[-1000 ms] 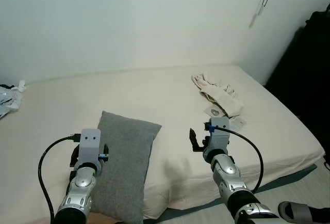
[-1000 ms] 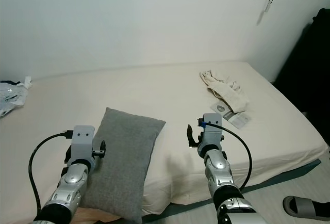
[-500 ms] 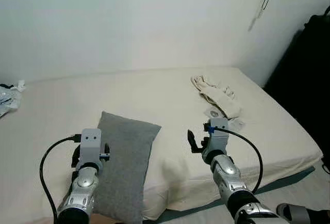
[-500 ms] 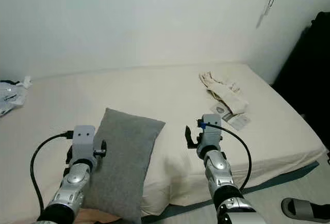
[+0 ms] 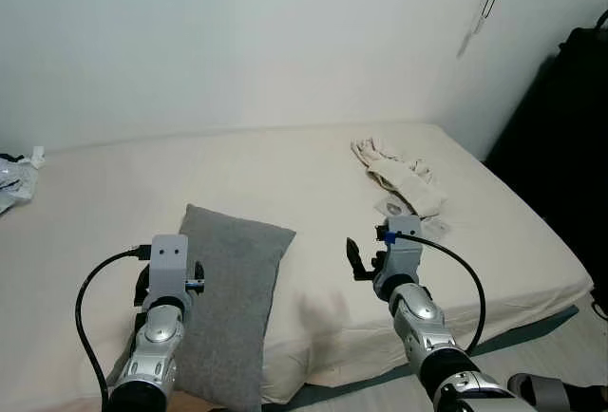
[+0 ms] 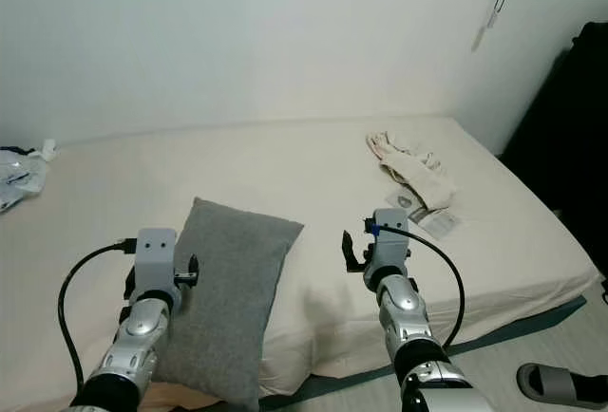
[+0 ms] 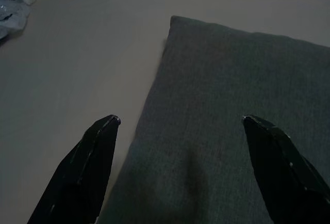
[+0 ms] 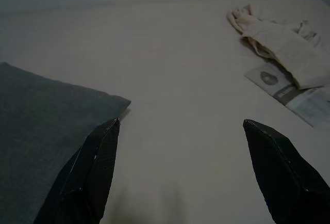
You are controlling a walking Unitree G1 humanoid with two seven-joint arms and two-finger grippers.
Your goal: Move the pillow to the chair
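On the near-left part of the cream bed point(image 5: 285, 165), the grey pillow point(image 5: 228, 308) is lying flat, its long axis running from the bed's front edge away toward the wall point(image 5: 237, 42), with the far short end angled slightly to the robot's right and the near end hanging just past the mattress edge. Both silver arms are reaching forward and low over the bed, forearms rising from the bottom of the head views. The left gripper point(image 7: 180, 123) is hovering above the pillow's left long edge, its two black fingers point(image 7: 87, 162) spread wide apart and holding nothing, one over the bare sheet just beside the pillow and the other over the grey fabric. The right gripper point(image 8: 180, 126) is hanging over the open sheet to the right of the pillow, near its far right corner, fingers likewise spread wide and empty. Farther back on the right side of the bed, a crumpled cream garment point(image 5: 399, 177) is lying with a printed leaflet point(image 8: 296, 97) just beside it. A slipper point(image 6: 560, 383) is sitting on the floor by the bed's right corner.
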